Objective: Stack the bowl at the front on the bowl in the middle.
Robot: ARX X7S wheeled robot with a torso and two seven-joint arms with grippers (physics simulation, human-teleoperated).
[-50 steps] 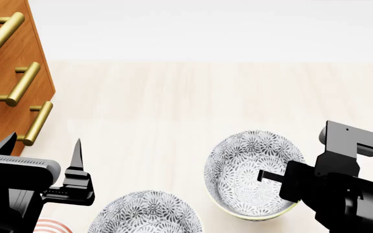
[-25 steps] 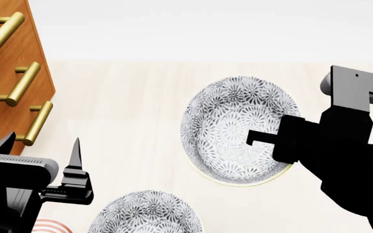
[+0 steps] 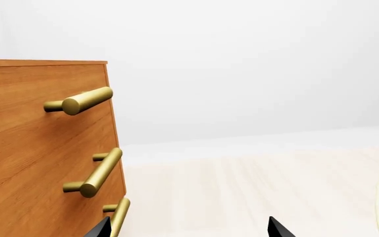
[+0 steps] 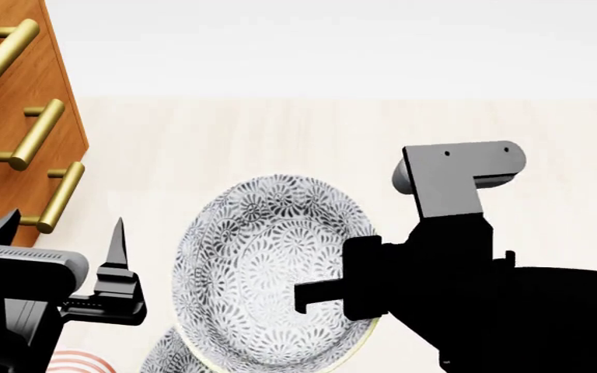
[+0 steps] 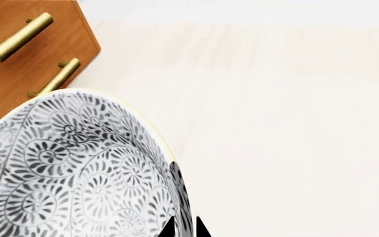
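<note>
My right gripper [image 4: 329,299] is shut on the rim of the bowl from the right [image 4: 267,272], a deep grey-and-white floral bowl with a pale-yellow rim. I hold it in the air, tilted. In the right wrist view the bowl's wall [image 5: 77,173] runs between the two fingertips of the right gripper [image 5: 184,228]. Under it, mostly hidden, the bowl in the middle [image 4: 164,356] shows as a sliver at the bottom of the head view. My left gripper [image 4: 65,241] stands open and empty to the left, its tips [image 3: 189,229] wide apart.
A wooden drawer chest [image 4: 19,116] with brass handles [image 3: 87,101] stands at the left, close to my left gripper. A red-ringed white plate [image 4: 75,361] peeks in at the bottom left. The pale wooden tabletop [image 4: 309,140] stretches behind.
The right arm has lifted the bowl and carried it left and nearer, from the right side to above the other bowl. The left arm has barely moved.
</note>
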